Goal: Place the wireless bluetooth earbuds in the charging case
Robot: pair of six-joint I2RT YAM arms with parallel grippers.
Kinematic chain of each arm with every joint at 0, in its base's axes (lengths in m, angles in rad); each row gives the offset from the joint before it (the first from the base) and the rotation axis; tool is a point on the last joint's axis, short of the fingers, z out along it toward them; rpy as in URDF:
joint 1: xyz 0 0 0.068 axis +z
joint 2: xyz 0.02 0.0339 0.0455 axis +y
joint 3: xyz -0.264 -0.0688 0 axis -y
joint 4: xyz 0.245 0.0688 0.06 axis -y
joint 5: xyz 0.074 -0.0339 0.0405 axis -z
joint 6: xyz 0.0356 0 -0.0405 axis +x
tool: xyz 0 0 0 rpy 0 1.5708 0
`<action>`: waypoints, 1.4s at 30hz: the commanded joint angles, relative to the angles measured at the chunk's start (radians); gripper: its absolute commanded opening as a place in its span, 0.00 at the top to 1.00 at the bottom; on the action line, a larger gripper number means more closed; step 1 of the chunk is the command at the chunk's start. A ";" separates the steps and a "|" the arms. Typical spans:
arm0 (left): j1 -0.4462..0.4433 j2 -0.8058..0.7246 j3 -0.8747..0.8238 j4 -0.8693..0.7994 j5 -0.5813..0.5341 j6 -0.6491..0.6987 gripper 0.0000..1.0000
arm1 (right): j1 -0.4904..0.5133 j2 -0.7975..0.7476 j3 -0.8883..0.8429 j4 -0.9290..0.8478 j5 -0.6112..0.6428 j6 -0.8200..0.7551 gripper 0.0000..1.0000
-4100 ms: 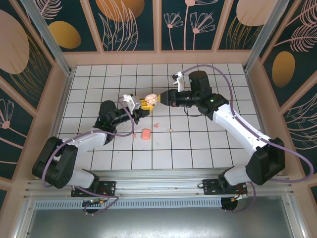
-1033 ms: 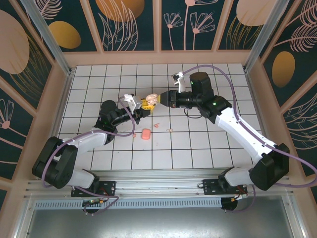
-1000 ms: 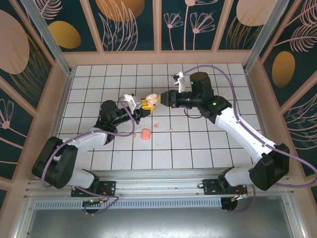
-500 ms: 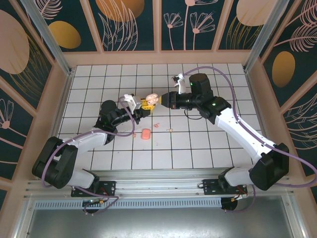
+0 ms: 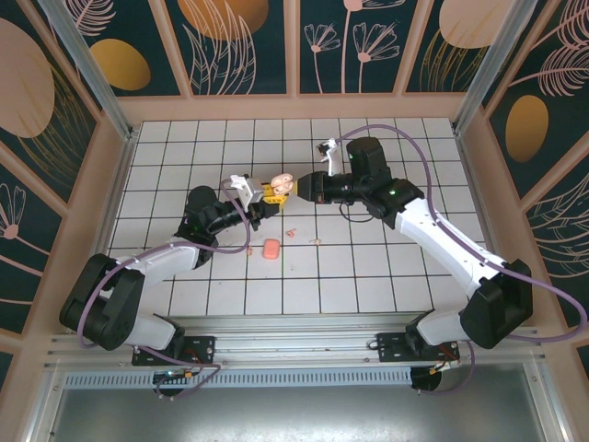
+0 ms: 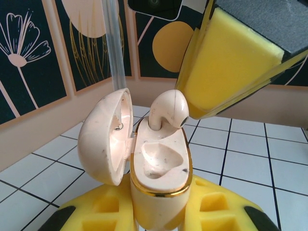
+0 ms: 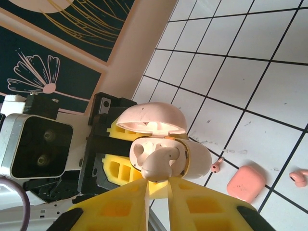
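My left gripper (image 5: 272,192) is shut on the pale cream charging case (image 6: 161,180), holding it upright above the floor with its lid (image 6: 108,137) swung open. One earbud (image 6: 168,109) stands with its stem in the far slot; the near slot is empty. My right gripper (image 7: 158,185) meets it from the right and is shut on the earbud's (image 7: 159,163) head at its very fingertips. Its yellow pad (image 6: 226,67) leans over the case. In the top view the two grippers meet at the case (image 5: 283,182). Tiny pink earbuds (image 7: 216,166) (image 7: 299,177) lie on the tiles.
A closed salmon-pink rounded box (image 5: 271,248) lies on the white tiled floor (image 5: 368,276) just in front of the grippers, with small pink bits (image 5: 291,232) (image 5: 315,241) near it. Wooden walls with dark flower panels (image 5: 239,46) ring the floor.
The right arm has shifted slightly left toward the case and its jaws have closed in on the earbud. The left arm and the case have stayed still.
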 commanded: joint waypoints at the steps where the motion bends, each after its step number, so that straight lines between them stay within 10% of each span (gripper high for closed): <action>1: -0.006 -0.004 0.038 0.021 0.023 0.003 0.87 | 0.013 0.021 0.028 0.023 0.015 -0.014 0.82; 42: -0.006 -0.014 0.038 -0.018 0.053 0.022 0.87 | 0.013 0.037 0.091 -0.106 0.119 -0.058 0.65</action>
